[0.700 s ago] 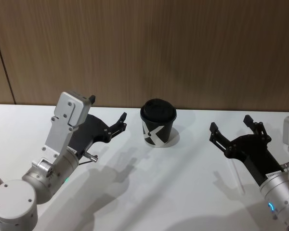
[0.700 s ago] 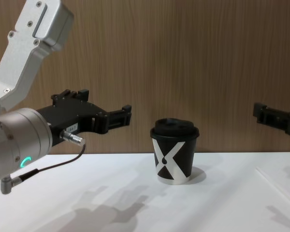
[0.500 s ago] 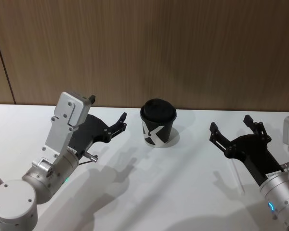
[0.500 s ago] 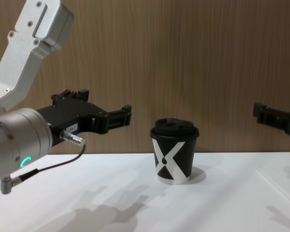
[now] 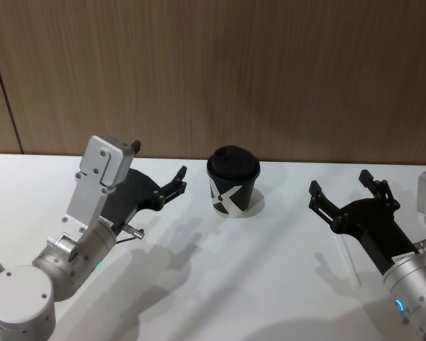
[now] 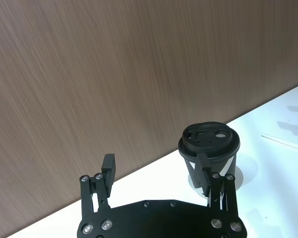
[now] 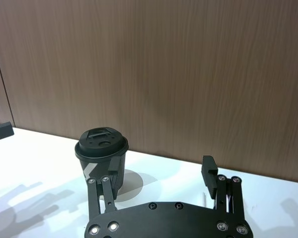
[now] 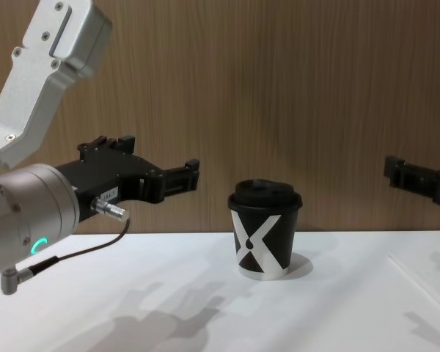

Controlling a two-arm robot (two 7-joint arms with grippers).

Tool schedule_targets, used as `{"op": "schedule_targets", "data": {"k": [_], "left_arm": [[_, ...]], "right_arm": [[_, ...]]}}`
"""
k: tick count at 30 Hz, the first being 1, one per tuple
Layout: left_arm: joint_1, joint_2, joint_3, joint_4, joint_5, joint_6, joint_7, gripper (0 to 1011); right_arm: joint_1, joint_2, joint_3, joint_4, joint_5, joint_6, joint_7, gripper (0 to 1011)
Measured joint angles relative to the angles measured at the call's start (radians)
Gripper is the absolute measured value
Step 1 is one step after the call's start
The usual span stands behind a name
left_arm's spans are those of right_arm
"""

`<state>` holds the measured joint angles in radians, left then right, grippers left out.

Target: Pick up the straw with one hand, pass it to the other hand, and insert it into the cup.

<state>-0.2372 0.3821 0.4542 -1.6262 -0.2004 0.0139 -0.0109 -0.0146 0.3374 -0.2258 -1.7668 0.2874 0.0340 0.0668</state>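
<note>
Right claw (image 5: 339, 182) is spread wide above the straw (image 5: 348, 257), which lies flat on the table (image 5: 234, 273), right of the cup (image 5: 233, 181). It should be gripped mid-length, squarely. Left claw (image 5: 158, 159) is spread too, left of the cup.

Matt paper cup (image 5: 232, 193), wood-grain wall (image 5: 270, 71)

A wall (image 5: 284, 78) of brown wood-grain panels runs behind a plain white desk (image 5: 241, 284). Toward the left, a thin dark vertical seam (image 5: 4, 92) splits the panels. Soft grey shadows (image 8: 169, 319) lie across the desk's matte top.
</note>
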Motion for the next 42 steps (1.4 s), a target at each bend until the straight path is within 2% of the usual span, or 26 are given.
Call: {"op": "schedule_targets", "data": {"k": [42], "left_arm": [[0.0, 0.0, 0.0, 0.0, 0.0, 0.0, 0.0, 1003]], "right_arm": [[0.003, 0.003, 0.004, 0.007, -0.001, -0.001, 0.004, 1001]]}}
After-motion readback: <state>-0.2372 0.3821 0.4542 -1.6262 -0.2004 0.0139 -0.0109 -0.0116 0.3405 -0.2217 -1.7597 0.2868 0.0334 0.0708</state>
